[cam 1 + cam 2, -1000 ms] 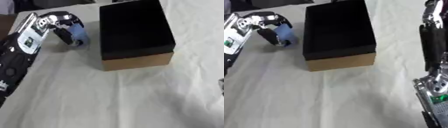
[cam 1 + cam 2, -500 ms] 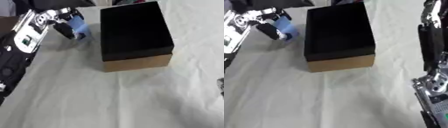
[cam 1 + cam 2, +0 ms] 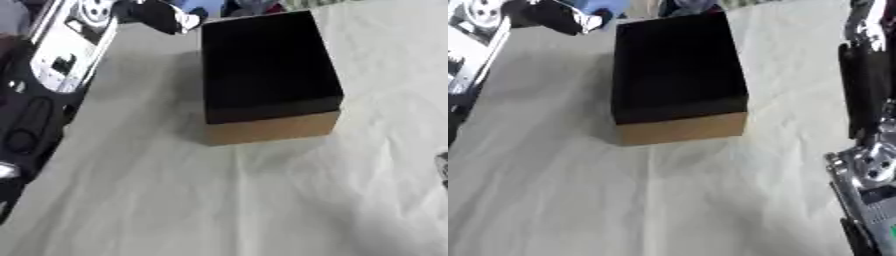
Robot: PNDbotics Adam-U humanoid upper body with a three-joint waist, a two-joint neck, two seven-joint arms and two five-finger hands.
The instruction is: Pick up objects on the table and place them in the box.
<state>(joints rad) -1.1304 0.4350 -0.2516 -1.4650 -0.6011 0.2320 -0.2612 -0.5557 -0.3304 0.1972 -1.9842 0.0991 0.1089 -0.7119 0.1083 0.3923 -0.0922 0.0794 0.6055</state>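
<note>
The blue object (image 3: 199, 7) is up at the far left, just past the far left corner of the box (image 3: 267, 70), and only a bit of it peeks out at the top edge of the view. It's sitting in the left hand (image 3: 162, 15), whose dark fingers are curled around it, so the hand is clamped on that blue thing. It looks lifted off the table rather than resting on it, though the picture cuts it off so I can't see the whole shape or say what it actually is.

The box is a cardboard one with a black inside, open on top, standing on the white cloth (image 3: 227, 200) that covers the table. Its tan front wall faces the near side. Nothing shows inside it, just dark.

The left arm (image 3: 52, 65) runs down the left edge, white and silver up top, black lower down.

Over on the right, the right arm (image 3: 866, 100) comes down the right edge of the right eye view, black with silver joints near the bottom. As for the right hand itself, I honestly can't tell whether its fingers are open or curled.
</note>
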